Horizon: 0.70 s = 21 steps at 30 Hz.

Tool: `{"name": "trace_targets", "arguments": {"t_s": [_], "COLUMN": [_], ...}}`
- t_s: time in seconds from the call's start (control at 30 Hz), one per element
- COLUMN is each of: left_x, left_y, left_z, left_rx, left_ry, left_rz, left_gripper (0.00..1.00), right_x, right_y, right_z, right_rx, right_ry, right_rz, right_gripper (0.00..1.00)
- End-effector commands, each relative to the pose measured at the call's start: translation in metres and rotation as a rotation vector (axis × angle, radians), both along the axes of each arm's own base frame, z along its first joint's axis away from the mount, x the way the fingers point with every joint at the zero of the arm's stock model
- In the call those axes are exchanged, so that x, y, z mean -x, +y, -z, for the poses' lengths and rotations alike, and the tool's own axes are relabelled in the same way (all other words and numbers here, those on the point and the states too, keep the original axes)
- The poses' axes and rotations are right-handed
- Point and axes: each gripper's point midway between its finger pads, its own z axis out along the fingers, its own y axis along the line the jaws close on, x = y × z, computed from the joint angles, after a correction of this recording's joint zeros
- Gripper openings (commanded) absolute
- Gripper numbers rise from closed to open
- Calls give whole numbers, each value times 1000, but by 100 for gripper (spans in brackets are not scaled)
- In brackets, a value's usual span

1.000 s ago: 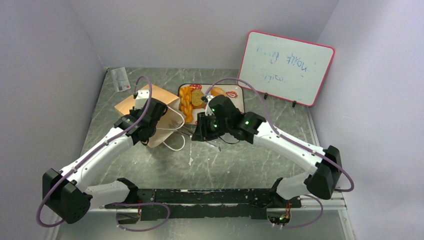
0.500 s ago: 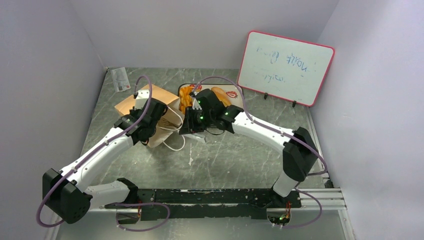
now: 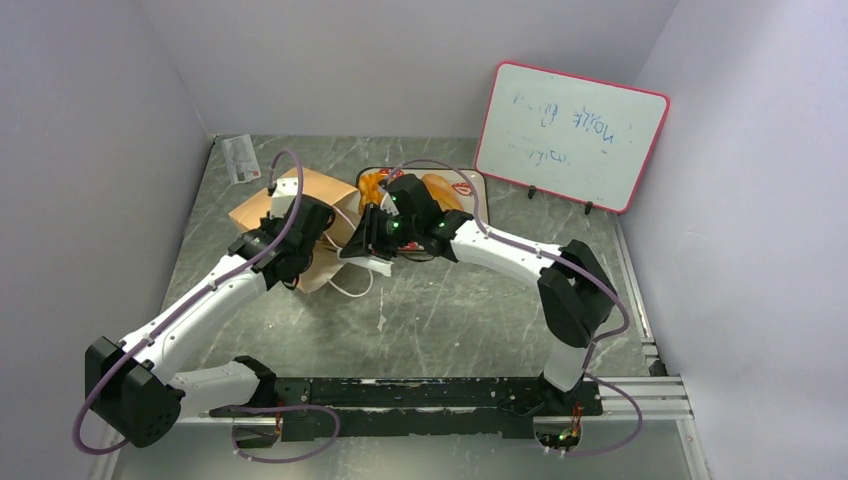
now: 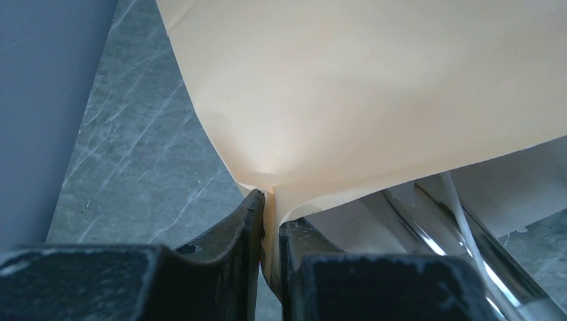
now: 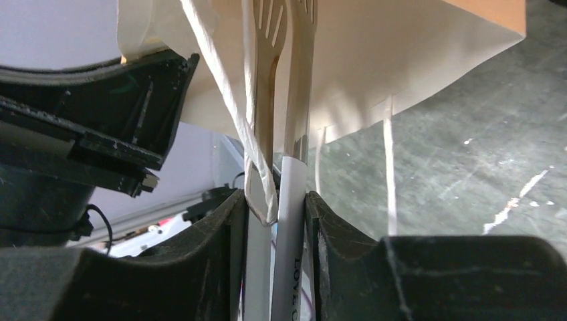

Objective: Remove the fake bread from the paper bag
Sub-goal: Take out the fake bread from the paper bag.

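Grey marbled tabletop (image 3: 450,320): carries all items listed.

Red-framed whiteboard (image 3: 570,135): propped at 1 o'clock near the back wall.

Tan kraft-paper bag (image 3: 310,192): lies at 11 o'clock, with its handle end turned toward 5 o'clock. Its contents cannot be seen.

White strawberry-print tray (image 3: 472,186): at 12 o'clock, just beside the bag and partly covered by the right arm.

Glossy golden-orange toy breads (image 3: 370,186): on the tray, outside the bag, with one oblong loaf toward the tray's 3 o'clock end.

Slim silver tongs (image 5: 297,100): slotted tips close together, reaching to the bag's open edge.

White cord handle (image 5: 227,100): looped down across the tongs, touching them.

Left jaws: clamped on a pinched fold of the bag's paper edge.

Right jaws: clamped on the tongs' handle, near 9 o'clock of the tray.
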Motion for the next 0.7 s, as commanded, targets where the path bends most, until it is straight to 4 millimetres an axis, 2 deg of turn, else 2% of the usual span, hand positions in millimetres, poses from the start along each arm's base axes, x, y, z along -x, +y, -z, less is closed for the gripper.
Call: {"name": "trace_targets", "arguments": {"t_s": [0.0,0.67], "left_x": [-8,-7], "left_y": [-8,-13], "left_z": [-5,4], "left_rx": [50,68], "left_ry": [-31,-21], "left_rz": [11,34], "left_gripper": [7,7], "right_x": [-7,-29], "right_y": [16,46], "right_z": [-15,9], "right_rx": [-103,-141], "right_ry": [69,239], "right_rz": [36,114], "right_gripper": [33,41]}}
